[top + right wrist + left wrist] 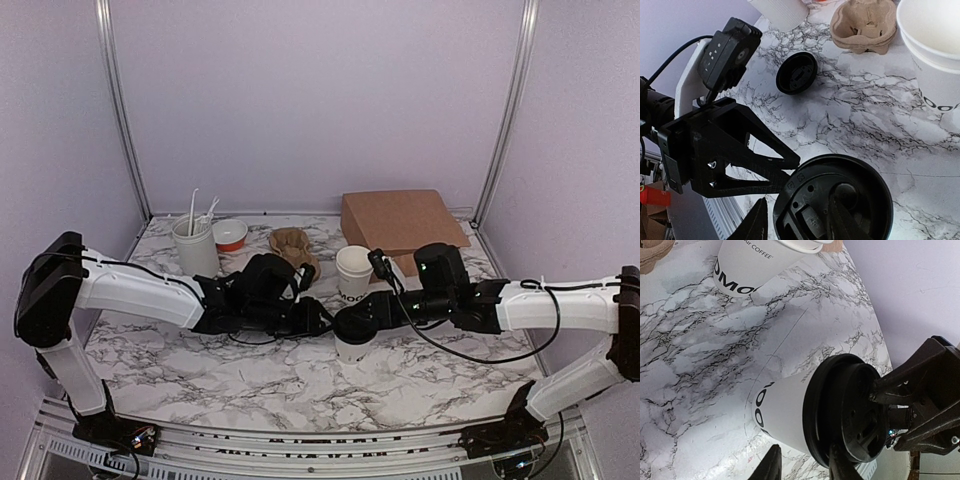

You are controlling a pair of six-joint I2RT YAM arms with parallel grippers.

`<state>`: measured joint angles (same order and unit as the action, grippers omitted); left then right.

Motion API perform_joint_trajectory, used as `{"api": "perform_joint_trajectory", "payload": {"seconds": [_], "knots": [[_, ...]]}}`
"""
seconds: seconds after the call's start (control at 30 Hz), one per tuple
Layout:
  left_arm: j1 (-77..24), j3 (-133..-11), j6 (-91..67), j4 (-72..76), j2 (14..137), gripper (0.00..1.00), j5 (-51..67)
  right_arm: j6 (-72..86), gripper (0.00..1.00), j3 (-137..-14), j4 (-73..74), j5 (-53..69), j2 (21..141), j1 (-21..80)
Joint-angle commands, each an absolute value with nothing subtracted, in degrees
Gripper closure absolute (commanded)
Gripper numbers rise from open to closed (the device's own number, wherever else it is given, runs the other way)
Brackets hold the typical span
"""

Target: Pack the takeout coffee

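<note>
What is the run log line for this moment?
coffee cup: lidded, standing on table | left gripper: at its lid, grip unclear | right gripper: astride lid rim, grip unclear | cup carrier: empty

Ctr: takeout coffee (352,350) standing on table (200,370), lidless cup (353,272) just behind.
Back L: tub (195,250) sitting L of bowl (231,236).
Back mid: carrier (292,243) lying R of bowl.
Back R: box (400,220) lying.

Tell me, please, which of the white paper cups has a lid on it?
The front cup, nearer the arm bases: it wears a black dome lid, while the back cup stands open.
</note>
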<state>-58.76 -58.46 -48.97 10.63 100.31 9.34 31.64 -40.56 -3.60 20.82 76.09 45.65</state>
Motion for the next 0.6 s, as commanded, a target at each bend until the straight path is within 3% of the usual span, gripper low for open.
{"api": "perform_joint_trajectory", "payload": {"seconds": [0.0, 0.33, 0.57], "knots": [[-58.8, -58.7, -45.3, -2.6, 104.2, 0.67, 5.9, 33.0, 0.61, -39.9, -1.5, 20.0, 75.5, 46.2], [-58.8, -71.2, -39.7, -8.6, 105.3, 0.67, 6.1, 34.4, 0.61, -42.2, -0.4, 17.7, 73.7, 46.2], [-58.7, -73.7, -39.1, -9.9, 103.6, 0.66, 6.4, 34.5, 0.61, -43.9, -0.1, 16.3, 72.9, 46.2]]}}
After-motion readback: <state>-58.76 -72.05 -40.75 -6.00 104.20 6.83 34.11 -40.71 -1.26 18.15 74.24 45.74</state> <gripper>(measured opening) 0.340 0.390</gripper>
